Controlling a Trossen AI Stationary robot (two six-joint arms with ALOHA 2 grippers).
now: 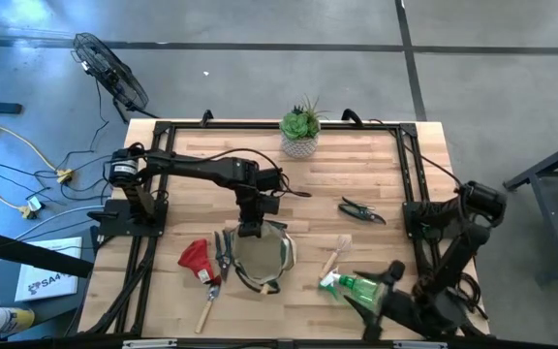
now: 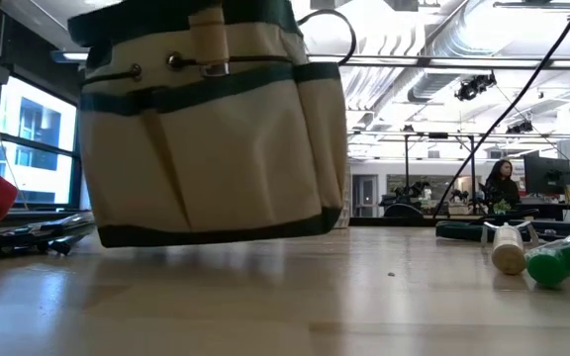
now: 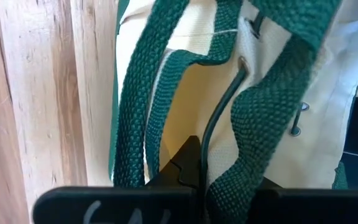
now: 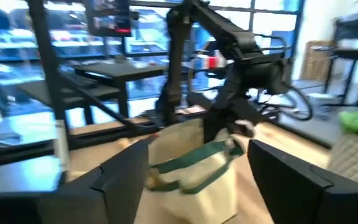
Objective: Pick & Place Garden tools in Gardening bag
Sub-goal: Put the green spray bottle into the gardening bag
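Left wrist view: woven green bag (image 3: pixel 272 106) handles

Colour notes from my remote station. Tabletop (image 1: pixel 376 174): pale wood, plank-striped, with a black frame around the edges. Bag (image 2: pixel 216 138): cream-tan canvas with dark green bands; I see its handles (image 3: pixel 135 93) as dark green woven webbing with a visible weave texture. Spray bottle (image 1: pixel 356 287): bright green body, white nozzle. Glove (image 1: pixel 198 260): red. Pruners (image 1: pixel 360 209): dark, nearly black. Shears (image 1: pixel 223 254): black. Trowel (image 1: pixel 205 308): light wooden handle. Fork (image 1: pixel 333 256): pale wood handle. Succulent (image 1: pixel 300 122): green leaves in a white pot with a fine lattice pattern. Left end effector (image 1: pixel 250 229) and right end effector (image 1: pixel 391 287): both black. Floor (image 1: pixel 260 68): grey with dark lines.
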